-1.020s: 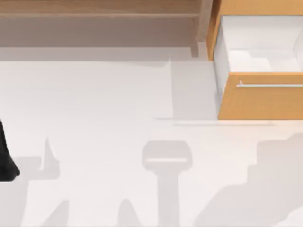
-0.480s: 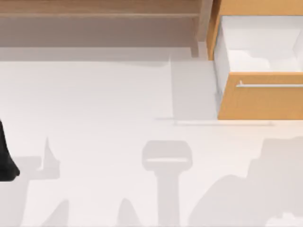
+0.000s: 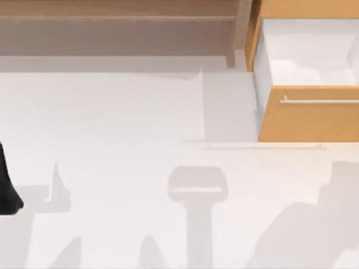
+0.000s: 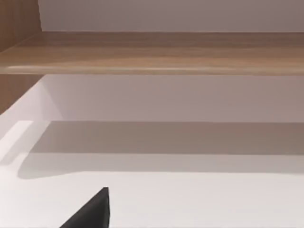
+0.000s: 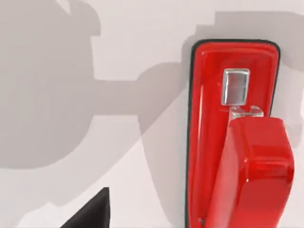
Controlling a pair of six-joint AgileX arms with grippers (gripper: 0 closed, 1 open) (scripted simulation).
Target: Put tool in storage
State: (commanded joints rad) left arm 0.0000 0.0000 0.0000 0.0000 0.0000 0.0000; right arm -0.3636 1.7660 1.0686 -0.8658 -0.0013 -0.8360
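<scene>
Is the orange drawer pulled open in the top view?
Yes, the drawer stands pulled out at the table's right, its white inside exposed behind the front with the silver handle.

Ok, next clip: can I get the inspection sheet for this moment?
Surface: white table, bare apart from shadows.
Job's things: red stapler lies on the table, not yet stored; orange drawer at the back right stands open, its white inside bare where seen.
Clutter: nothing seen.
Grippers: left arm parked at the table's left edge; right gripper hangs over the stapler.
Cables: nothing seen.
Surroundings: pale wooden shelf along the back left.
</scene>
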